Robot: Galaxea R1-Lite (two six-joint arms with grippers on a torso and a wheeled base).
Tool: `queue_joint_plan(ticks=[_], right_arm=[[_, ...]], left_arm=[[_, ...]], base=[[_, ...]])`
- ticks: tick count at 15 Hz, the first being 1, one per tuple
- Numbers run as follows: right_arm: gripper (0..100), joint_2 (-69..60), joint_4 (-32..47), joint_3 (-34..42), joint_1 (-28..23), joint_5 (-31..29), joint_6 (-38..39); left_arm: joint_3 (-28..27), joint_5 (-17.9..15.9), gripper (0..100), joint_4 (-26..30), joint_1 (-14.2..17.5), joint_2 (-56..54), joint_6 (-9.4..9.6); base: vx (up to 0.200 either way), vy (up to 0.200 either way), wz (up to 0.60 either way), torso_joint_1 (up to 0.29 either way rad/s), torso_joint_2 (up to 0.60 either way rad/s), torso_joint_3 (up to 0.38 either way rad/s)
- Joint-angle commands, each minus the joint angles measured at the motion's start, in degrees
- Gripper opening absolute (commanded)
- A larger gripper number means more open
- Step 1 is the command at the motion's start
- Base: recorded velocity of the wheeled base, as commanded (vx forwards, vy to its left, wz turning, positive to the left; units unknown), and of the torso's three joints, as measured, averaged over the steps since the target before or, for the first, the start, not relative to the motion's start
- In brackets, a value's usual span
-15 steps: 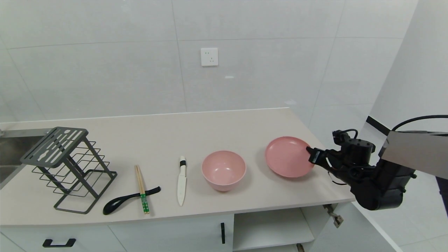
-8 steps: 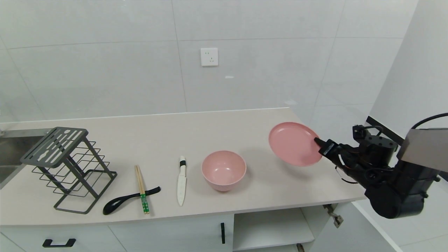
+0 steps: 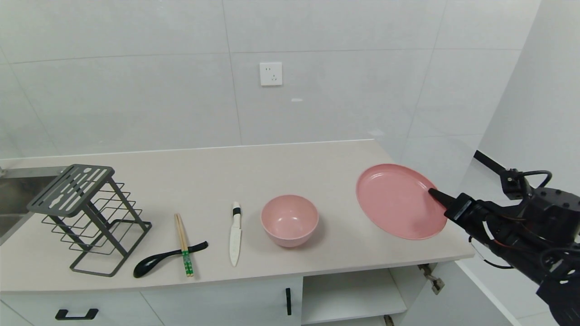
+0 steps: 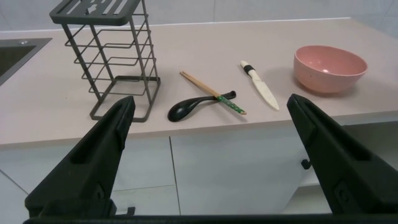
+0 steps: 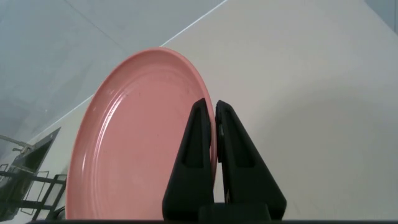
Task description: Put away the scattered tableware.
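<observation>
- Plate [image 3: 401, 201] up in the air, tipped, over the right end of the counter [image 3: 204, 181]. Why?
- The right gripper [image 3: 432, 194] pinches its rim tight, so it hangs from that one edge. I think it may go on the open shelf [image 3: 349, 290] below. The left gripper [image 4: 209, 109] is wide open, raised in front of the counter.

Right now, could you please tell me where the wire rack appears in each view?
Head view: wire rack at the beige countertop's left end.
Left wrist view: wire rack beside the black spoon.
Right wrist view: wire rack beyond the pink plate.
Shared landmark: that countertop.
</observation>
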Motion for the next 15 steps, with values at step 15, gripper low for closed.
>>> queue_joint_plan(ticks=[15], right_arm=[[0,-5.4,-0.1,3.1,0.1,0.1,-4.8]], left_arm=[[-12.9,-26.1,100,-3.0,-0.4,21.9,-1.43]], base=[[0.0,0.0,0.0,0.0,0.0,0.0]])
